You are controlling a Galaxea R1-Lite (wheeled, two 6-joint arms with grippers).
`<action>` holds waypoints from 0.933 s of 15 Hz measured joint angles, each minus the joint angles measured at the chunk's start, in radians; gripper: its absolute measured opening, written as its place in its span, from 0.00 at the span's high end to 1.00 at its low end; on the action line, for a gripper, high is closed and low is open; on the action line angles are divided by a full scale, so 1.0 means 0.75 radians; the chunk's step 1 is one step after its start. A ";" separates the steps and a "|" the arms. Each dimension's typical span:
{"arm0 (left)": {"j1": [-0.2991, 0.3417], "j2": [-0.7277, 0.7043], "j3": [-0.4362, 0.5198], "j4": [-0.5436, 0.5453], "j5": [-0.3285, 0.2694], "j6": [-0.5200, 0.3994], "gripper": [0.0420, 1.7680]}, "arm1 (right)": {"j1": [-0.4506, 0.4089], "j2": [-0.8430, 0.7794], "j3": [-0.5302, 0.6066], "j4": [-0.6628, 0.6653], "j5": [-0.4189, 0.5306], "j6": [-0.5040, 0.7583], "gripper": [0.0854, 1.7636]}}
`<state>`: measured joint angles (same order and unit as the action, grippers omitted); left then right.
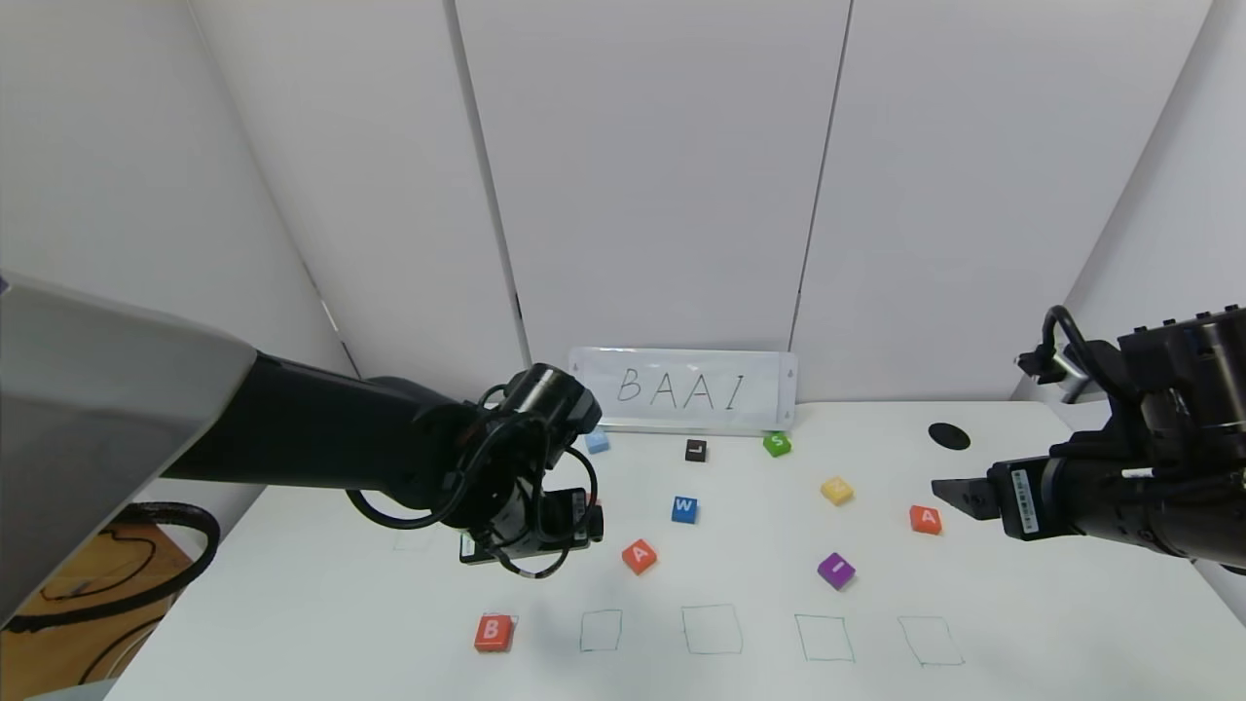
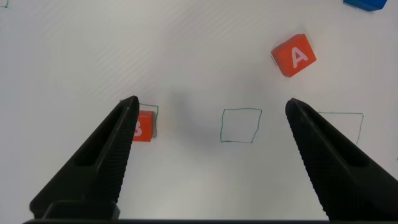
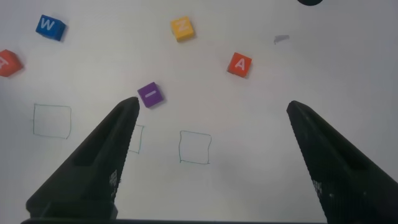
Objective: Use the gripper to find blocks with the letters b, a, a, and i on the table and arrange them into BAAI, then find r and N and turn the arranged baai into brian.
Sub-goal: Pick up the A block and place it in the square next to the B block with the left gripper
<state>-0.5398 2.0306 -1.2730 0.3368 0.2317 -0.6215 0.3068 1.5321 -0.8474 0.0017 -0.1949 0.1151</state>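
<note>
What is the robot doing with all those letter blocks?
It is spelling BAAI, like the sign at the back of the table. The B block already sits at the first green square. The left gripper hangs open above the table, holding nothing, with an A block close by. The second A block and the purple I block wait farther right. The right gripper is open off to the right.

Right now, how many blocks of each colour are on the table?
Orange-red: 4, the B, an A, another A and one partly hidden by the left gripper
Blue: 1, the W
Light blue: 1
Black: 1
Green: 1
Yellow: 1
Purple: 1
Total: 10 blocks in view on the table; the left arm may hide more.
</note>
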 joint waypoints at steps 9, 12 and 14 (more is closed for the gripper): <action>-0.068 0.102 -0.416 0.276 0.018 -0.161 0.04 | 0.012 -0.020 0.000 0.000 -0.002 0.001 0.03; -0.078 0.190 -0.503 0.285 0.050 -0.236 0.04 | 0.024 -0.018 0.004 -0.001 -0.002 0.001 0.03; -0.086 0.249 -0.576 0.332 0.085 -0.317 0.04 | 0.033 -0.020 0.006 0.000 -0.002 0.002 0.03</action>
<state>-0.6043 2.2172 -1.7049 0.5860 0.2951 -0.8589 0.3315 1.5168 -0.8428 0.0017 -0.1966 0.1164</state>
